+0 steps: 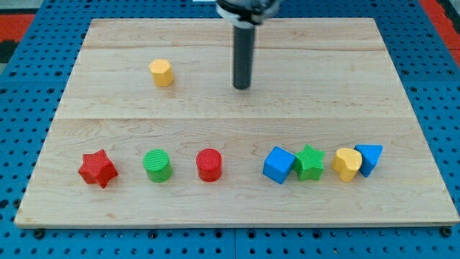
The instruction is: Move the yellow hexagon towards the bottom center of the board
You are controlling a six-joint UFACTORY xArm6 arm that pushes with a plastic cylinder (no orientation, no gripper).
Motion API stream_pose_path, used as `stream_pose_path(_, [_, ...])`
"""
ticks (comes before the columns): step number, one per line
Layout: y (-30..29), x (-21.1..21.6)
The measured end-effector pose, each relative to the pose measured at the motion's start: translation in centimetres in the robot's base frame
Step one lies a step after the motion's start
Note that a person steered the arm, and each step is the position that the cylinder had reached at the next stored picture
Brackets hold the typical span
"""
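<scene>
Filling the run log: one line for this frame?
my tip right of yellow hexagon, apart | hexagon upper left | no contact

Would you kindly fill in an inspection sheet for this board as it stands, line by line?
Surface: pale wooden board, level, on a blue perforated base.
Job's things: yellow hexagon in the upper left part, standing alone.
Clutter: a row near the view's bottom, left to right: red star, green cylinder, red cylinder, blue cube, green star, yellow heart, blue triangle block; the last four sit bunched together.
End effector: my tip is to the hexagon's right, apart from it.
Cables: nothing seen.
Surroundings: red patches at the view's top corners.
</scene>
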State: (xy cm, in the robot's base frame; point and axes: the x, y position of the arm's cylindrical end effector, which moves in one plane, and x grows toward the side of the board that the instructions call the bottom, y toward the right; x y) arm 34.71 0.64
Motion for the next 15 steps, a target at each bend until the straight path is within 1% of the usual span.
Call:
stream_pose_path(1, [-3.7, -4.3])
stream_pose_path(2, [-9.3, -4.2])
stream_pose_path(3, [-10.2, -3.7])
stream_pose_path(4, [-9.2, -0.3])
stream_pose_path(5, [-9.4, -0.9])
stream_pose_path(6, [-9.8, -7.6])
stream_pose_path(7, [-14.4, -6.2])
stream_pose_path(8, [-15.2, -1.8])
stream_pose_path(10, [-9.2, 4.2])
stream_pose_path(11, [-6.6, 4.9])
stream_pose_path(12, [-6.4, 8.9])
stream_pose_path(14, [-1.7, 10.9])
stream_pose_path(15, [-1.3, 13.9])
